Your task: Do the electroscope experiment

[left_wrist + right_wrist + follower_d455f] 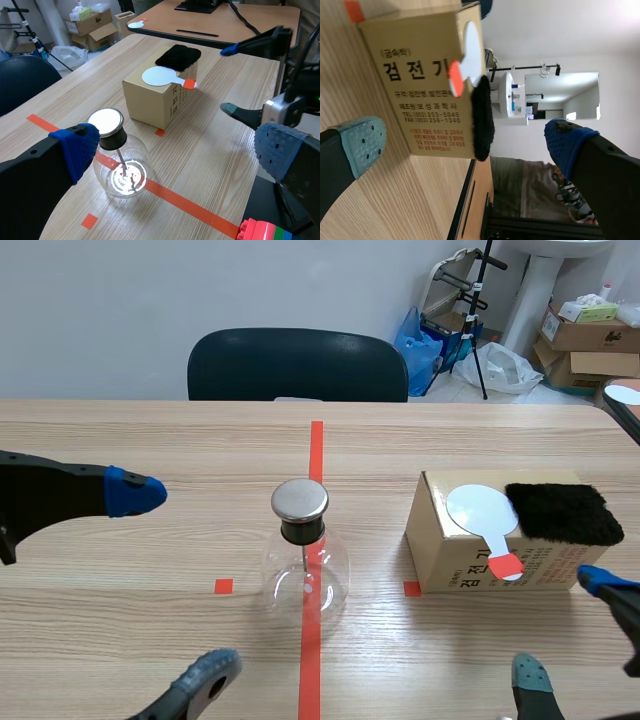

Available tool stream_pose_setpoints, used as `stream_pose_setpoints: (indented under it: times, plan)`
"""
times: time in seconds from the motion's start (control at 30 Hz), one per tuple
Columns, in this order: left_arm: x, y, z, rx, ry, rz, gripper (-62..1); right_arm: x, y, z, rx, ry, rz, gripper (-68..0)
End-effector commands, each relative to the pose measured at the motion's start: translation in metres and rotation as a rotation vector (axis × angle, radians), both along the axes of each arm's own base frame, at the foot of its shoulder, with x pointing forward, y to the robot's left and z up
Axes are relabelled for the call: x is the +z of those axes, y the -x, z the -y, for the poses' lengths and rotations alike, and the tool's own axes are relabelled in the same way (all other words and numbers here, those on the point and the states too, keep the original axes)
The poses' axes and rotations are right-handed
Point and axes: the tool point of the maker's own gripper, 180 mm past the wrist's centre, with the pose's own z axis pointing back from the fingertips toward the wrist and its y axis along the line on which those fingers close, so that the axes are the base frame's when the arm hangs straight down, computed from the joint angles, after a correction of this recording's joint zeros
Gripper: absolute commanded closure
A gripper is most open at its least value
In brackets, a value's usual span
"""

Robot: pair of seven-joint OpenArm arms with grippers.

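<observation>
Raised high at 9 o'clock of the scene, the left arm [40, 502] has the left jaws spread, blue pad [135, 492] and grey pad [205, 675] well apart. The right arm [628, 625] sits at 4 o'clock, right jaws spread too, near the cardboard box [470, 560]. One electroscope [305, 560] stands upright mid-worktop [150, 440] on the tape line, long axis vertical, metal cap up. The box is at its 3 o'clock; on it lie one white paddle [482, 512], red handle toward 5 o'clock, and one black fur pad [560, 512].

From the left wrist, the electroscope [120, 160] stands between the spread fingers, close to the blue pad [77, 147]; box [155, 102], paddle [159, 77] and fur pad [178, 55] lie ahead. A second paddle [135, 24] lies on a farther desk.

From the right wrist, the box [420, 85] stands ahead of the spread pads [362, 142], the paddle's handle [456, 77] overhanging its edge beside the fur pad [482, 117].
</observation>
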Motion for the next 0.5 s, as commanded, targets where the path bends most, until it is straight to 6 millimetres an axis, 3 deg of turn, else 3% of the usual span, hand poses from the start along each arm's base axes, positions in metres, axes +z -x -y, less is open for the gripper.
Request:
stream_pose_setpoints:
  times: [0.0, 0.27, 0.47]
  plan:
    - [0.004, 0.0, 0.002, 0.007, 0.031, -0.003, -62.3, 0.031, -0.007, 0.003, -0.017, -0.05, 0.114, -67.9]
    - [0.004, 0.0, 0.002, 0.007, 0.031, -0.003, -62.3, 0.084, -0.026, 0.008, -0.053, -0.523, -0.027, -67.9]
    - [0.004, 0.0, 0.002, 0.007, 0.031, -0.003, -62.3, 0.125, -0.039, 0.005, 0.034, -0.856, -0.113, -67.9]
